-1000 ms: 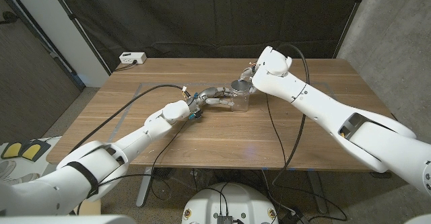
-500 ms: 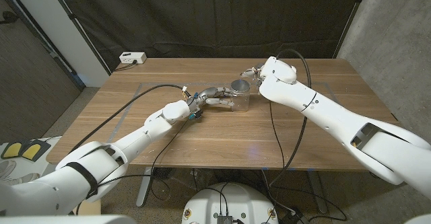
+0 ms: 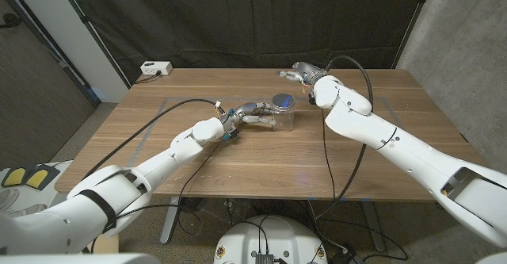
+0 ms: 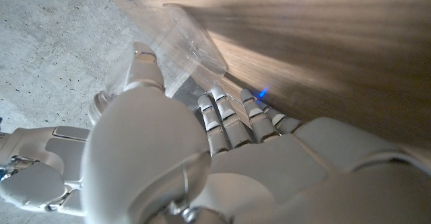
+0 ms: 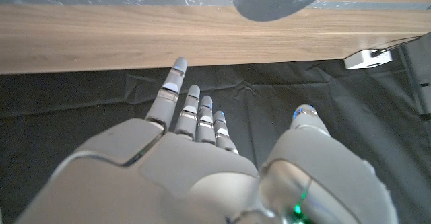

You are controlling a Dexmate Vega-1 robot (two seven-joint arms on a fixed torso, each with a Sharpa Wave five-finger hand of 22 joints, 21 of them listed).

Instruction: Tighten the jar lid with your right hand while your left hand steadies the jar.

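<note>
Head view, clear glass jar [image 3: 279, 116], round grey lid [image 3: 282, 100], wooden table [image 3: 261, 157], left hand [image 3: 242, 115] gripping

Clear jar [image 3: 279, 118], grey lid [image 3: 282, 101], brown table [image 3: 253, 165].

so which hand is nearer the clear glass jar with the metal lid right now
Left. The left hand grips the side of the clear glass jar, while the right hand hovers open, behind the jar and off its metal lid.

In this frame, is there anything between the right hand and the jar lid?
Nothing. In the head view the right hand hangs open beyond the jar lid, with only bare table showing between them; the left hand holds the jar.
</note>
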